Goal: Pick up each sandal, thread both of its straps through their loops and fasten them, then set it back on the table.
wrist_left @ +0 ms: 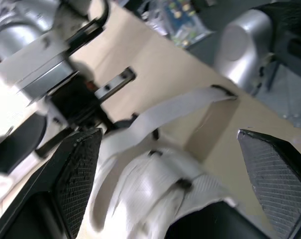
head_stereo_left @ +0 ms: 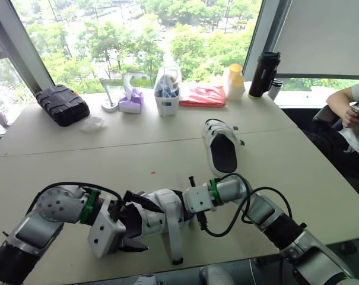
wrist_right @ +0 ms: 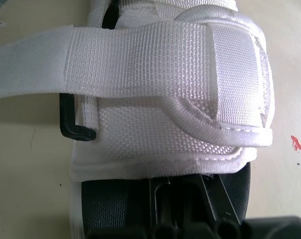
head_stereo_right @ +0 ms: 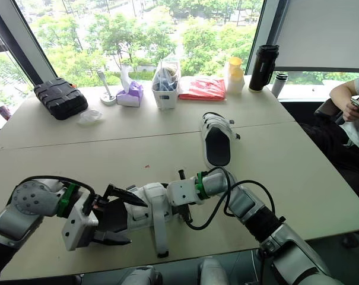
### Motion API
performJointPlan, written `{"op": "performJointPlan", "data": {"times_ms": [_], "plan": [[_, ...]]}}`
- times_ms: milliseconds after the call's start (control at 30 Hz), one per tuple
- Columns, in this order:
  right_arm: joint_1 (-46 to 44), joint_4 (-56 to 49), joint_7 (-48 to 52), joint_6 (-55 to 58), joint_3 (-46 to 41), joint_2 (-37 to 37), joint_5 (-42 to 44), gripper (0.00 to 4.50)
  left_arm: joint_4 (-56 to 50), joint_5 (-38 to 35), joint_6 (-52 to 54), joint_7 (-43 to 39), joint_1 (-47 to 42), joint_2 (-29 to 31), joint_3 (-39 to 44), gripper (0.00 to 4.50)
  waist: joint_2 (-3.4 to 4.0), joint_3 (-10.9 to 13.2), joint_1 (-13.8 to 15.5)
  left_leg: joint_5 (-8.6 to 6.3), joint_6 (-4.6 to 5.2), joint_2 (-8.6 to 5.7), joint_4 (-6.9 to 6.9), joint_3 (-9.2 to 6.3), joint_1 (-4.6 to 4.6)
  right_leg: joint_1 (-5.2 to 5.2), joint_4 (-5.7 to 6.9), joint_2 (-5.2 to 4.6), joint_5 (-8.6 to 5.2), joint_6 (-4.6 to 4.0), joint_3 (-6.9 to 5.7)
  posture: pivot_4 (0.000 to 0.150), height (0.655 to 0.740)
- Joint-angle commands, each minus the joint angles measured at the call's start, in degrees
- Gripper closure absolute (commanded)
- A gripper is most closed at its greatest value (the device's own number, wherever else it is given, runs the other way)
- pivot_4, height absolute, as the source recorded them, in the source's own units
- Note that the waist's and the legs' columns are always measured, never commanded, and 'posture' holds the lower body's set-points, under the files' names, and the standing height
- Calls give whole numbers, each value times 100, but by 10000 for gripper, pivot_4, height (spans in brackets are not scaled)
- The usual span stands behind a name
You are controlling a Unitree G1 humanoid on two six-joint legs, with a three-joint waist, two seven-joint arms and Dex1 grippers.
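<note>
- Left end effector (head_stereo_left: 136,224): released, the two black ribbed fingers (wrist_left: 78,172) spread wide, with the white woven fabric sandal with dark sole (head_stereo_left: 161,214) between them at the near edge of the pale beige desk (head_stereo_left: 78,154).
- Right end effector (head_stereo_left: 186,199): pressed up against the same sandal from the other side. It is clenched.
- One long white webbing strap (head_stereo_left: 173,240) is loose and trails from that sandal toward the desk edge. A black plastic loop (wrist_right: 73,124) sits beside the upper.
- Second white sandal with black footbed (head_stereo_left: 221,148): flat on the desk, farther out, on the right arm's side, well apart from both end effectors.
- Along the window: black ribbed hard case (head_stereo_left: 62,104), purple tissue pack (head_stereo_left: 130,101), white tub with a clear bag (head_stereo_left: 167,95), red packet (head_stereo_left: 203,95), black tumbler (head_stereo_left: 264,74).
- Seated person (head_stereo_left: 351,113) at the right.
</note>
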Motion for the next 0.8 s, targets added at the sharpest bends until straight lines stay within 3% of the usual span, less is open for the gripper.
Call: {"op": "performJointPlan", "data": {"times_ms": [33, 167, 333, 433, 667, 800], "plan": [[310, 771, 140, 292, 415, -183, -637, 45000, -277, -664, 1140, 840, 363, -146, 603, 194, -1, 0, 1, 0, 0, 0, 0, -2, 0, 0, 0, 0, 0, 1, -1, 1500, 7400], [303, 744, 139, 311, 402, -175, -628, 45000, -772, -1721, 2740, 1361, 1045, -100, 1134, 194, -2, 0, -4, 0, 0, 2, 2, -1, 2, 1, 3, 1, -1, 2, -1, 1500, 7400], [314, 733, 125, 298, 385, -194, -635, 45000, -1238, -2638, 3951, 1782, 1699, -193, 1691, 194, -3, 0, -3, 0, 0, 4, 1, -1, 3, 1, 4, 1, -1, 2, -2, 1500, 7400], [330, 721, 109, 307, 382, -189, -637, 45000, -1313, -2733, 4341, 1869, 1959, -251, 1776, 8248, -4, 0, 1, -1, 0, 6, 1, -1, 4, 2, 4, -1, -2, 0, -1, 1500, 7400], [341, 694, 66, 340, 371, -176, -645, 45000, -1526, -2731, 4794, 1851, 2435, -391, 1727, 44197, -7, -2, 7, -1, -1, 4, 1, 1, 2, 1, 2, -1, -3, -1, -1, 1500, 7400], [347, 668, 42, 380, 364, -167, -645, 45000, -1400, -2456, 4912, 1922, 2380, -518, 1351, 44715, -6, -3, 9, -1, -2, 4, 1, 2, 2, 2, 2, -1, -3, -2, -1, 1500, 7400]]}}
